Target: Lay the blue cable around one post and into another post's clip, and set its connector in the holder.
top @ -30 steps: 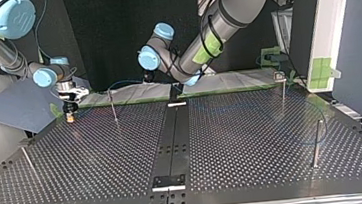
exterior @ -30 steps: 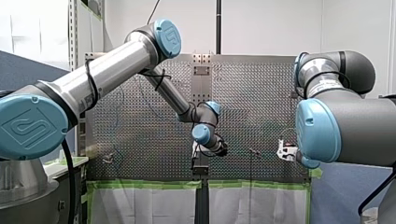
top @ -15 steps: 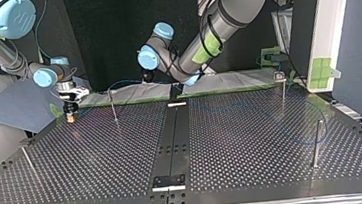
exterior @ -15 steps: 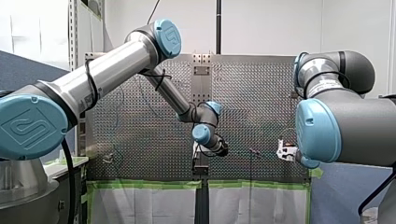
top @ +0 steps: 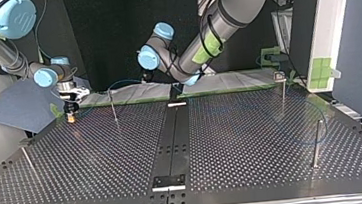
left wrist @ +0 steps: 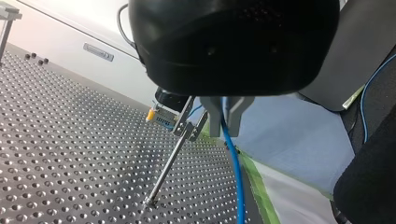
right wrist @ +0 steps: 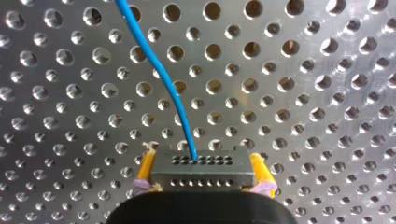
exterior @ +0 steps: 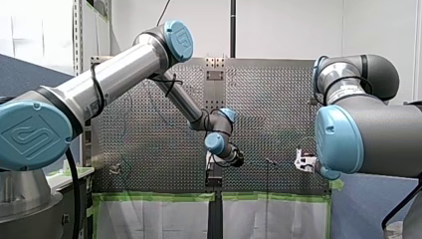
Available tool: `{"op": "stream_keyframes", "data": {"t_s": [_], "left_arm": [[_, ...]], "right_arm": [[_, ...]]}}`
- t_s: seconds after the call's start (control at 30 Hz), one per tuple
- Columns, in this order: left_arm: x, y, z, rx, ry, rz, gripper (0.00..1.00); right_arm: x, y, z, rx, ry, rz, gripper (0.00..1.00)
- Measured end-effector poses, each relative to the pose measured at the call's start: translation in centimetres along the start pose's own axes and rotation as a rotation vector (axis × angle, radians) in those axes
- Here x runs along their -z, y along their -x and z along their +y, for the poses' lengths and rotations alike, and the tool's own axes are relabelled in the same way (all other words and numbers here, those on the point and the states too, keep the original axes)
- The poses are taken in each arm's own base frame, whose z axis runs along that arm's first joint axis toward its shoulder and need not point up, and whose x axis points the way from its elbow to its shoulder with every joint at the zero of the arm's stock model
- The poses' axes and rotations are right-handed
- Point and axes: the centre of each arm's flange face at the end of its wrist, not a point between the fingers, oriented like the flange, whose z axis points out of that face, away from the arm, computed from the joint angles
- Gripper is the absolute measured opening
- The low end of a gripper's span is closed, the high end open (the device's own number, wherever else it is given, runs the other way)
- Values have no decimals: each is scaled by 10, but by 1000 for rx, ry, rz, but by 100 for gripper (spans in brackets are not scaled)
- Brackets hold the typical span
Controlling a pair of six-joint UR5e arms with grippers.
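Observation:
The blue cable (left wrist: 236,177) runs between the grey fingers of my left gripper (left wrist: 225,133), which is shut on it just beside a thin clip-topped post (left wrist: 173,156). In the top view this gripper (top: 146,77) hangs at the table's far edge near the centre strip. My right gripper (right wrist: 203,184) is shut on the black connector (right wrist: 203,167) with its yellow pads (right wrist: 145,169), a little above the perforated plate; the cable (right wrist: 163,77) leaves the connector's face. It hovers at the far left corner in the top view (top: 70,108). More cable lies in a loose loop (top: 299,121) at that view's right.
Thin posts stand at the top view's right (top: 316,144), far right (top: 282,92), near left (top: 28,164) and beside my right gripper (top: 113,107). A black strip (top: 172,138) runs down the middle of the table to a small bracket (top: 167,181) at the near edge.
My left wrist has shifted slightly at the far edge and its fingers have drawn in on the cable. My right arm and the connector have stayed where they were.

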Motion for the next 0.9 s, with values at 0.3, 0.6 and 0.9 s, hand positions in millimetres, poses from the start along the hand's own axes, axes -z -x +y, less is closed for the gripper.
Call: {"op": "stream_keyframes", "data": {"t_s": [0.3,0.6,0.9], "left_arm": [[-4,3,2,7,-2,-28,5],[-9,7,5,40,-6,-68,5],[-16,13,14,94,-14,-102,5]], "right_arm": [[0,0,0,-1,-1,3,0],[0,0,3,-4,3,4,0],[-1,-2,8,-17,9,9,0]]}}
